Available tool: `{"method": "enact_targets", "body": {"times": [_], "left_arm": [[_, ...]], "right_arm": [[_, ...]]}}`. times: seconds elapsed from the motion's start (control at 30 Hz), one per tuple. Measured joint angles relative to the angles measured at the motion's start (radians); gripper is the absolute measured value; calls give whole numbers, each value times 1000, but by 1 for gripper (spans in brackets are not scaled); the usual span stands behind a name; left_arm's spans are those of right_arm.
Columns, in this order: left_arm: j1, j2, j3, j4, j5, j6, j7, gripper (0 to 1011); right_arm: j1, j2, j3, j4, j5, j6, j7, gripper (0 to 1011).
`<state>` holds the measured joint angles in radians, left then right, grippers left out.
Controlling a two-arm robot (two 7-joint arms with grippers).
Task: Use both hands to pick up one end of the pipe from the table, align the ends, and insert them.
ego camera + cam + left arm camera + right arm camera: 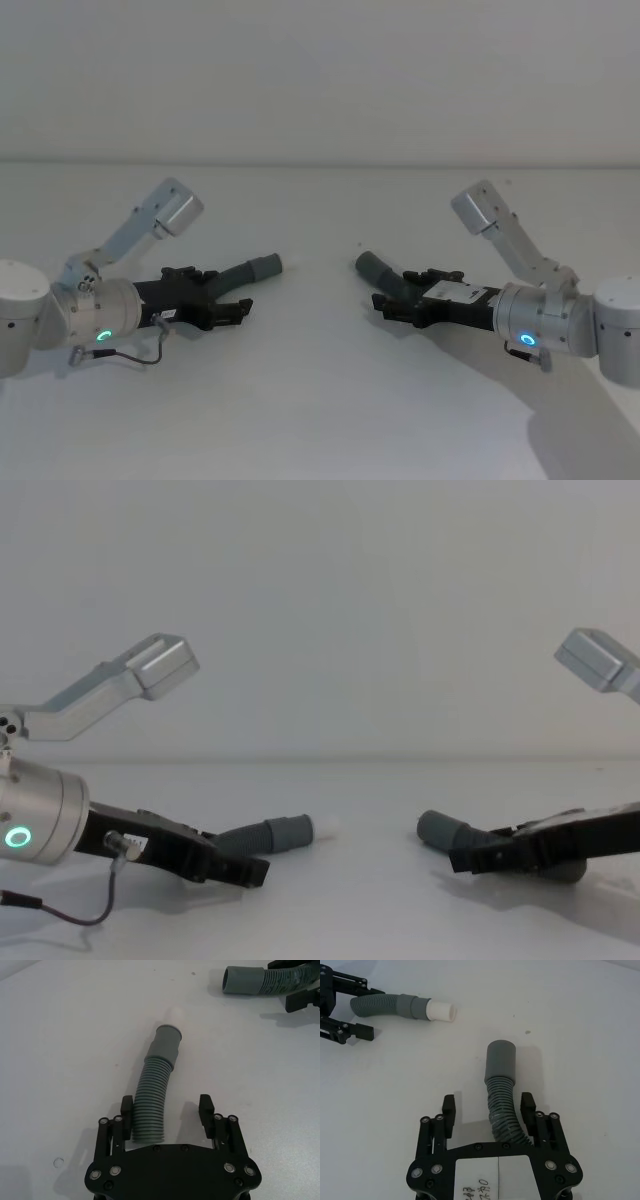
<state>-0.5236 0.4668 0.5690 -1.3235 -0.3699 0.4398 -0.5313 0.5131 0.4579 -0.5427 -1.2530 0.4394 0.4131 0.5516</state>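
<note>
Currently left end effector [166, 1104] released, astride white-tipped hose [152, 1100]; right end effector [488, 1101] likewise astride plain hose [501, 1095]; bare desk [320, 400] between them; label [495, 1175] unreadable.

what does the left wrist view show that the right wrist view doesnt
Left wrist view: the hollow mouth of the plain cuff, and the tipped hose lying close to one finger of the open left end effector. Right wrist view: the white tip side-on, narrower than its cuff, and a paper label on the open right end effector. Both: that hose and the plain-cuffed hose lying on the white table, ends apart, each between open fingers.
</note>
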Motion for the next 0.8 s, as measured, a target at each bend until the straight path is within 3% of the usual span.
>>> {"method": "enact_targets", "body": {"times": [0.13,0.53,0.8], "left_arm": [[0,0,0,0,-1,2,1,727],[0,1,0,0,-1,4,2,610],[0,1,0,0,-1,5,2,563]], "right_arm": [[0,0,0,1,1,-1,-1,658],[1,-1,-1,2,3,-2,-3,281],[1,-1,-1,3,4,-3,-3,260]]}}
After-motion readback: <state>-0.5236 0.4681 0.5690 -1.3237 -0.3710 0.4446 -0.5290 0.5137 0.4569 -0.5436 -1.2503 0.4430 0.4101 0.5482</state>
